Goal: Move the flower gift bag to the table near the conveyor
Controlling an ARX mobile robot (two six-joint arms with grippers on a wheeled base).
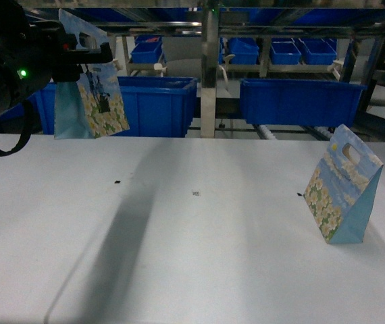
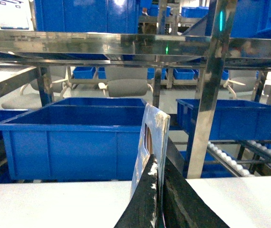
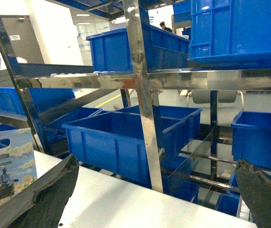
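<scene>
A flower gift bag (image 1: 88,94) hangs in the air over the far left edge of the white table (image 1: 192,250). My left gripper (image 1: 86,52) is shut on its top edge. In the left wrist view the bag (image 2: 150,137) stands edge-on, pinched between the black fingers of the left gripper (image 2: 158,164). A second flower bag (image 1: 344,185) stands upright on the table at the right. The right gripper (image 3: 157,161) is wide open with nothing between its fingers; it is out of the head view. A flower bag (image 3: 7,166) shows at that view's left edge. The conveyor's white rollers (image 2: 230,161) run behind the table.
Large blue bins (image 1: 159,101) (image 1: 300,101) sit on the steel rack just past the table's far edge, with a shiny upright post (image 1: 209,74) between them. More blue bins (image 3: 135,137) fill the shelves. Small dark specks (image 1: 116,181) lie on the tabletop.
</scene>
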